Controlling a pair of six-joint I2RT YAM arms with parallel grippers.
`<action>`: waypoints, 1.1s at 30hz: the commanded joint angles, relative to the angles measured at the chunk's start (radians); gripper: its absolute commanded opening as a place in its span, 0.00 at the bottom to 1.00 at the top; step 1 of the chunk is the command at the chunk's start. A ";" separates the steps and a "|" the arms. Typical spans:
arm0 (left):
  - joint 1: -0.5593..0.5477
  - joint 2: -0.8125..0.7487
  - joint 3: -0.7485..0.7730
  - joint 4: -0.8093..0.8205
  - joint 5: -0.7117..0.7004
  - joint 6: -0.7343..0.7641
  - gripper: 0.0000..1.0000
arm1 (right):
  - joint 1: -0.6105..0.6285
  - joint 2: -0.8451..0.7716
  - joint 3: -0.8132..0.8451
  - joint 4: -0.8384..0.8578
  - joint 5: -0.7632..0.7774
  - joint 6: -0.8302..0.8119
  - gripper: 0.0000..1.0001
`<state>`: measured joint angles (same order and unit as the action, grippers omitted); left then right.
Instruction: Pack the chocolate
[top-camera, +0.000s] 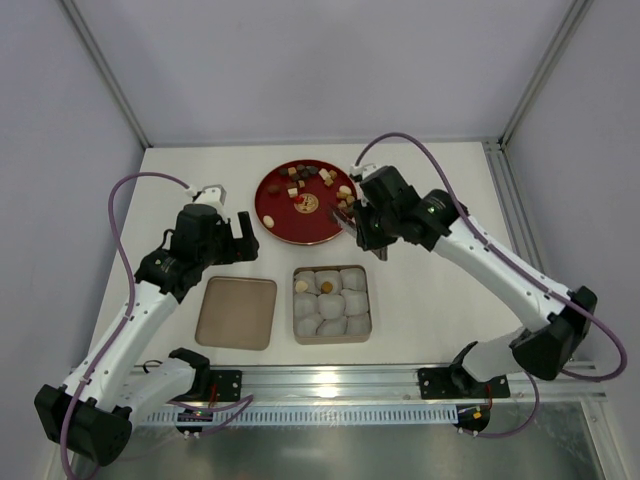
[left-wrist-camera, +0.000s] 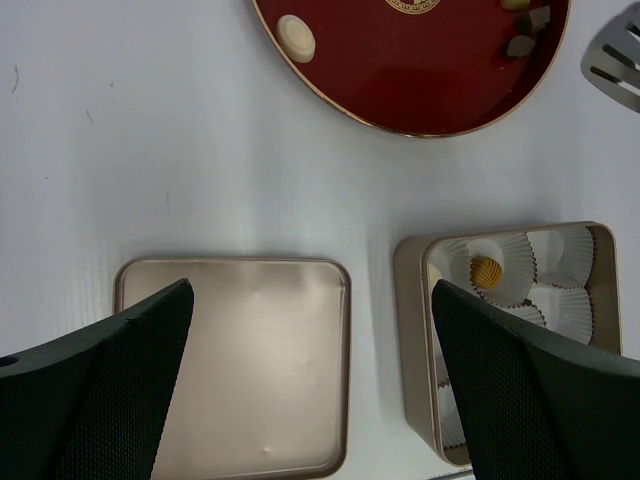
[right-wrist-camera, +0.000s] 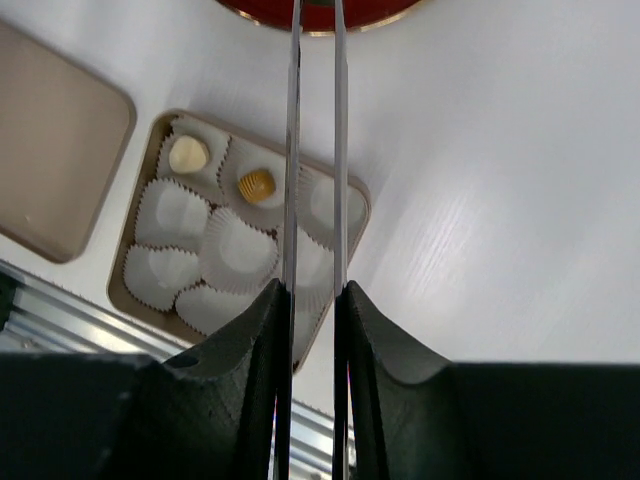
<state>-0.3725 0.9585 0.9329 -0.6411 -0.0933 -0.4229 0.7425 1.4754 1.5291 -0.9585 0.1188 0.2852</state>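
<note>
Chocolate (left-wrist-camera: 296, 37) sits mostly on the plate (top-camera: 275, 215), two pieces in the tin (top-camera: 368, 300); right gripper (right-wrist-camera: 312, 300), clamped on tongs (right-wrist-camera: 292, 150), should pinch one piece gently, left gripper (left-wrist-camera: 310, 290) idle with jaws wide.

This is a robotics lab test cell: a bare white desk (top-camera: 440, 200) is boxed in by plain pale walls (top-camera: 300, 60) from 9 through 12 to 3 o'clock, with aluminium frame posts (top-camera: 105, 70) slanting up at 11 and 1 o'clock. At 6 o'clock an aluminium rail (top-camera: 330, 378) holds the black bolted bases of a white left arm (top-camera: 140, 300) and right arm (top-camera: 500, 270). Each arm trails a loose purple cable (top-camera: 112, 212).
</note>
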 joint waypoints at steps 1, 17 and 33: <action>0.004 -0.009 0.026 0.012 0.003 -0.005 1.00 | 0.014 -0.147 -0.093 0.003 0.010 0.035 0.27; 0.004 -0.003 0.024 0.011 0.001 -0.007 1.00 | 0.141 -0.420 -0.371 -0.086 0.021 0.190 0.27; 0.004 0.003 0.023 0.009 0.000 -0.007 1.00 | 0.175 -0.406 -0.463 -0.046 0.035 0.216 0.27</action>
<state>-0.3725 0.9588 0.9329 -0.6415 -0.0929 -0.4229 0.9146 1.0676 1.0641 -1.0416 0.1272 0.4835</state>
